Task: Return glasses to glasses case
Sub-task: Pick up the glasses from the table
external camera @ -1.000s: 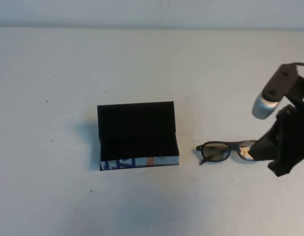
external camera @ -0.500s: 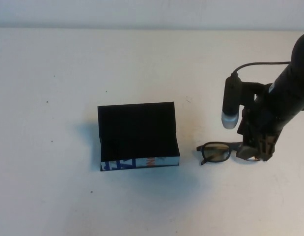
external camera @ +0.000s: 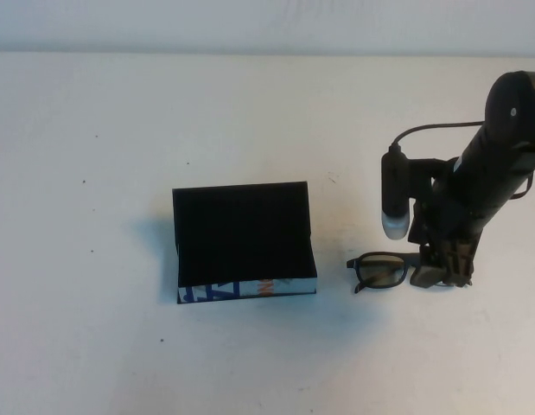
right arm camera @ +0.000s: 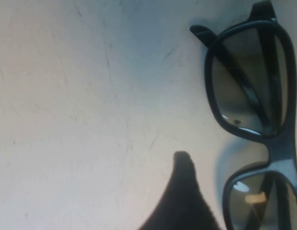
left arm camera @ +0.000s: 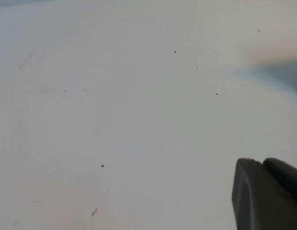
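The glasses case (external camera: 244,242) stands open in the middle of the table, lid raised at the back, white printed edge facing front. To its right the dark-framed glasses (external camera: 381,270) lie on the table, lenses facing up. My right gripper (external camera: 443,275) points down over the right-hand lens, open and straddling it. In the right wrist view one dark finger (right arm camera: 183,201) stands clear of the glasses' frame (right arm camera: 282,163); the other finger is out of frame. My left gripper (left arm camera: 262,162) shows only in its wrist view, shut, over bare table.
The white table (external camera: 120,130) stretches all round the case and glasses. A silver-tipped camera barrel (external camera: 393,199) and a cable hang on the right arm, just above and behind the glasses.
The right arm has swung in from the right edge and now stands upright over the glasses' right lens. Its jaws have opened. Glasses and case have stayed put.
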Controlling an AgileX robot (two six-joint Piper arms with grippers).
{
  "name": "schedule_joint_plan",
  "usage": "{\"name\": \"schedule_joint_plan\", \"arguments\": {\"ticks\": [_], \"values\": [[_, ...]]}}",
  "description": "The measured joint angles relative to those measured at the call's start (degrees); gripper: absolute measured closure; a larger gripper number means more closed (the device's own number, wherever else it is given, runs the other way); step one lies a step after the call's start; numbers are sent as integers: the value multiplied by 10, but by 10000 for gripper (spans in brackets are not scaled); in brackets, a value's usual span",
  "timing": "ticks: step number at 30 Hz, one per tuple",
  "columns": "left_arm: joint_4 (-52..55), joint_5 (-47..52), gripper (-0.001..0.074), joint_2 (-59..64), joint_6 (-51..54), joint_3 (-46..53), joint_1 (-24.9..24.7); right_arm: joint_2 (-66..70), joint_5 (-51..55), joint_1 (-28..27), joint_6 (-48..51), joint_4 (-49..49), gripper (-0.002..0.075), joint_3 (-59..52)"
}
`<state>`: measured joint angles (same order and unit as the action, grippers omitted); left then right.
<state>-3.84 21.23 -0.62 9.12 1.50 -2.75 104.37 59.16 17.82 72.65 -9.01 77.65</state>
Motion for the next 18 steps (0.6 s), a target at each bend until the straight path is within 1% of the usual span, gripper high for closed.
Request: {"name": "schedule_joint_plan", "arguments": {"ticks": [18], "values": [[0,0,736,0,0,0,0,47,-19,0,4,6,257,1]]}}
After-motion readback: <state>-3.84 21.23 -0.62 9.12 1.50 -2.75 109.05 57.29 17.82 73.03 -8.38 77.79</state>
